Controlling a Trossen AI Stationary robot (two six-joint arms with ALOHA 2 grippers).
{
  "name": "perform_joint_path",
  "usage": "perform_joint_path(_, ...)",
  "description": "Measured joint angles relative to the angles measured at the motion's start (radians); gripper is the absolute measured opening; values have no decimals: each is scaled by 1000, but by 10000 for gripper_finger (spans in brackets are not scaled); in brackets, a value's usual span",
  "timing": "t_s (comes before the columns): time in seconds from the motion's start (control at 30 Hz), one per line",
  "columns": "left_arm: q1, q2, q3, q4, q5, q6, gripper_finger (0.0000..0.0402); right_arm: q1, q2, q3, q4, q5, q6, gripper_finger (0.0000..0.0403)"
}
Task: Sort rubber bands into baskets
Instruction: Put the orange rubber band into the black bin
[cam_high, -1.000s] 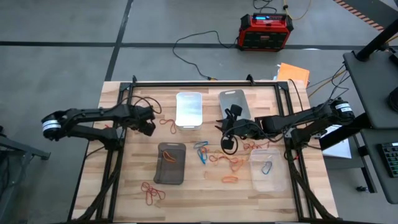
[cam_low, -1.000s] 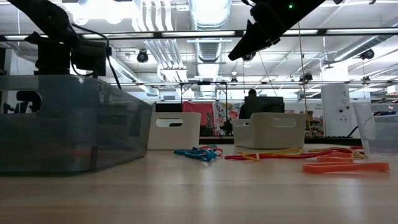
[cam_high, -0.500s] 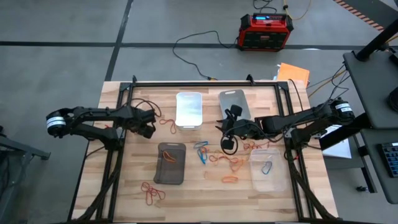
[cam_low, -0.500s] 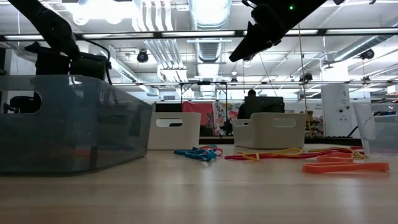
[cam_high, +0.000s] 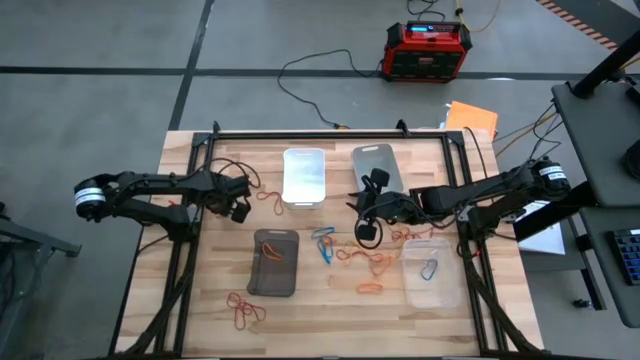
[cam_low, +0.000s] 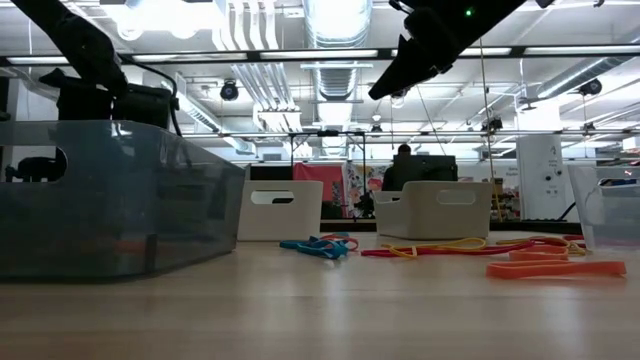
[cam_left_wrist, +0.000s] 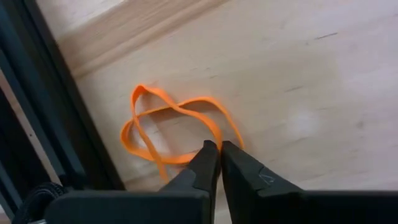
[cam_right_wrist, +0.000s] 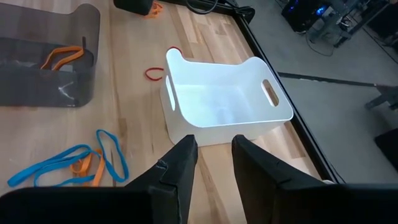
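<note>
Orange rubber band (cam_left_wrist: 180, 132) sits at the nearly shut left claw (cam_left_wrist: 219, 163), wrist view only

no readable text, labels, brands or numbers on anything shown

Pale planked wood with a smooth matt finish for the surface (cam_high: 330, 310), framed by dark metal rails (cam_high: 320, 133). Glossy opaque plastic in the white basket (cam_right_wrist: 224, 102), smoky translucent plastic in the dark basket (cam_right_wrist: 43, 68), clear plastic in another basket (cam_high: 432, 272). Thin matt rubber in the orange band (cam_left_wrist: 177, 127), blue bands (cam_right_wrist: 74, 162); matt black plastic on the left gripper (cam_left_wrist: 217, 158).
</note>
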Motion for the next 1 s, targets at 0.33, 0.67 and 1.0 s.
perform_joint_path(0.33, -13, -23, 77, -65, -1, 63, 0, 0, 0, 0, 0, 0, -2, 89)
perform_joint_path(0.67, -102, -60, 237, -188, -28, 112, 0, 0, 1, 0, -1, 0, -2, 96)
perform_joint_path(1.0, -329, -60, 495, -254, -63, 127, 0, 0, 1, 0, -1, 0, -2, 90)
